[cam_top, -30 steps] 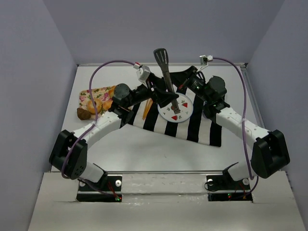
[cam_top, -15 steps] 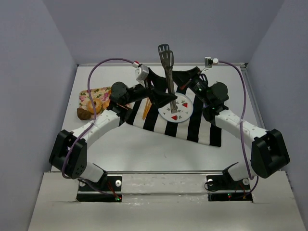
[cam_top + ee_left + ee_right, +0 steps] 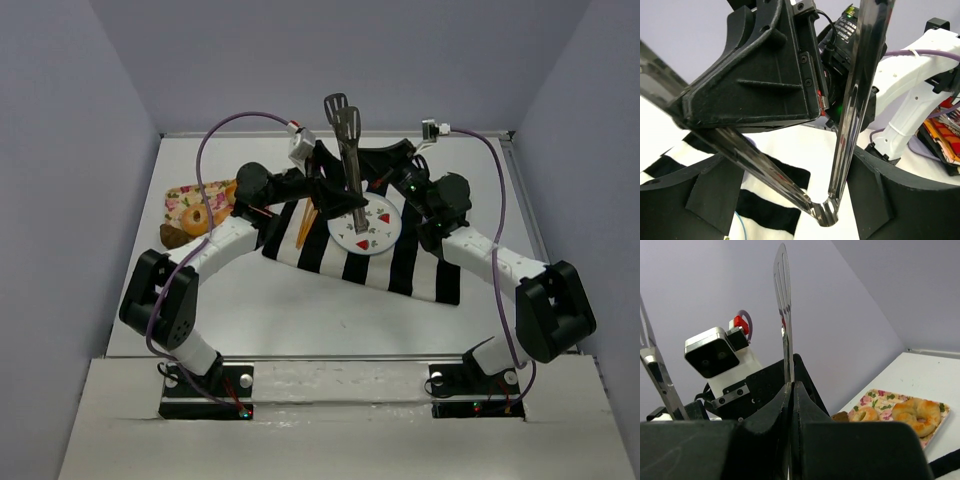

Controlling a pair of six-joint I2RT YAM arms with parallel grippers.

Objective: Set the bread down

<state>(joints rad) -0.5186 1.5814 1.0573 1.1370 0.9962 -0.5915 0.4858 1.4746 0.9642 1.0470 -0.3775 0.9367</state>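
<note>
The bread (image 3: 175, 237), a small brown roll, lies on the table at the near left corner of the floral tray (image 3: 180, 195); its edge shows in the right wrist view (image 3: 841, 416). Metal tongs (image 3: 349, 150) stand upright over the white plate (image 3: 388, 232), hinge end down. My right gripper (image 3: 385, 190) is shut on one tong arm (image 3: 785, 335). My left gripper (image 3: 335, 190) is open, and the tongs' hinge (image 3: 824, 214) sits between its wide-apart fingers (image 3: 880, 195). Neither gripper is near the bread.
A ring-shaped bread (image 3: 195, 217) and a knotted bread (image 3: 920, 415) lie on the tray. The plate rests on a black-and-white striped cloth (image 3: 400, 265). An orange stick (image 3: 305, 225) lies on the cloth left of the plate. Walls enclose the table.
The tongs have swung from leaning to nearly upright over the plate. My left arm has shifted toward the back, its gripper staying at the tongs' lower end.
</note>
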